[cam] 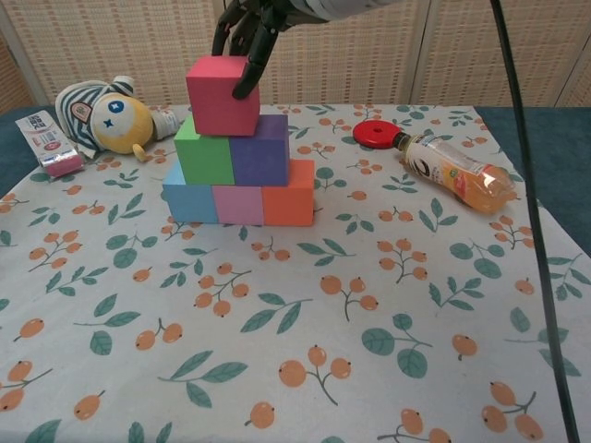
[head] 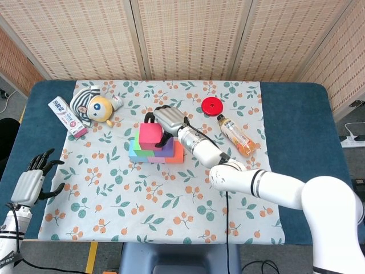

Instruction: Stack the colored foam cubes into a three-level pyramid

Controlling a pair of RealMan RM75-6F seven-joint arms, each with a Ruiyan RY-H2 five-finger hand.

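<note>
A bottom row of blue [cam: 190, 201], pink [cam: 238, 204] and orange [cam: 287, 192] foam cubes stands on the cloth, with a green cube [cam: 203, 157] and a purple cube [cam: 259, 151] on top of it. My right hand [cam: 246, 22] [head: 166, 120] holds a red cube [cam: 223, 95] [head: 150, 133] from above, and the cube sits over the green and purple ones, shifted toward the green. My left hand [head: 33, 180] hangs open and empty over the table's left side, far from the stack.
A striped plush toy [cam: 102, 114] and a pink tube box [cam: 48, 142] lie back left. A red disc [cam: 375, 133] and a lying drink bottle [cam: 454, 173] are to the right of the stack. The floral cloth [cam: 305, 351] stretches toward me.
</note>
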